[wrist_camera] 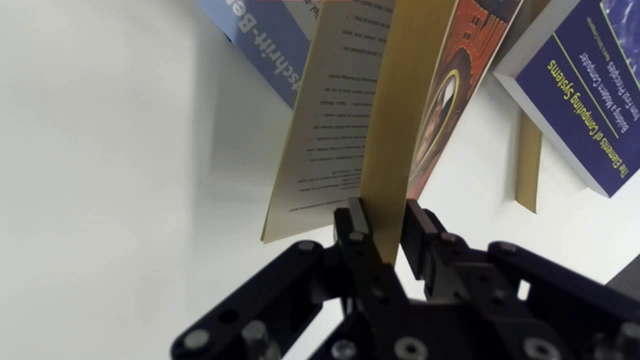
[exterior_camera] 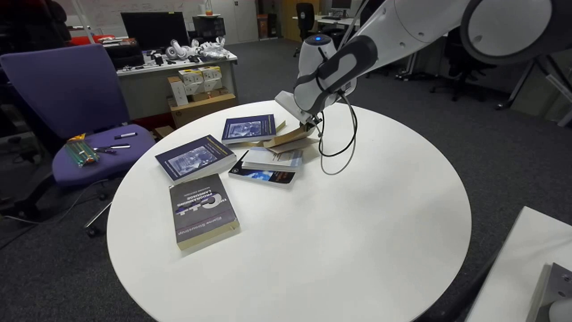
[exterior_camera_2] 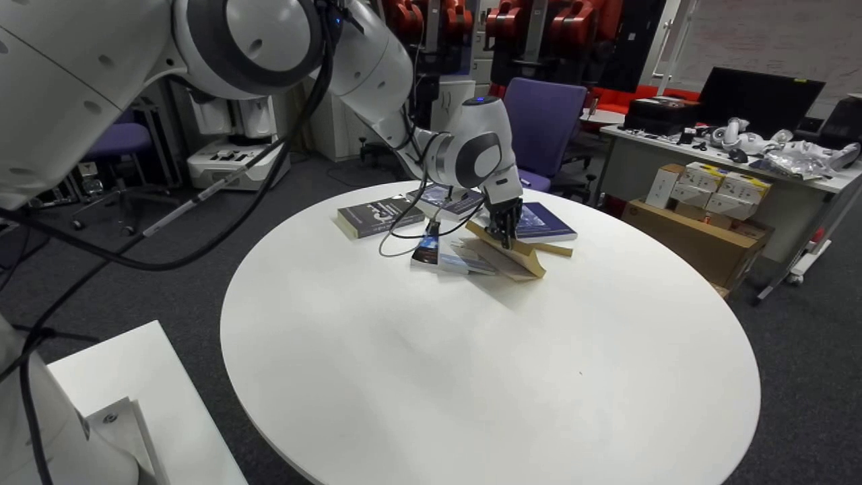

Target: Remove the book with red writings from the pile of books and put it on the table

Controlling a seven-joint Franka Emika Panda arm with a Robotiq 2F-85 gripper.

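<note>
The book with red writing (wrist_camera: 467,55) has a red-orange cover and yellowed page edges (wrist_camera: 395,110). It also shows tilted and partly raised in both exterior views (exterior_camera: 290,136) (exterior_camera_2: 520,257). Some of its pages (wrist_camera: 330,150) hang open on one side. My gripper (wrist_camera: 384,210) is shut on the end of this book, one finger on each side; it also shows in both exterior views (exterior_camera: 308,126) (exterior_camera_2: 505,232). A light blue and white book (exterior_camera: 273,159) lies beside and partly under the hanging pages. Below that lies a black book with a blue picture (exterior_camera: 264,175).
A dark blue book (exterior_camera: 249,128) lies close by, with another yellowed book (wrist_camera: 527,165) partly under it. A second dark blue book (exterior_camera: 192,156) and a thick grey book (exterior_camera: 203,208) lie on the round white table (exterior_camera: 339,232). Cables (exterior_camera: 355,134) hang from the wrist.
</note>
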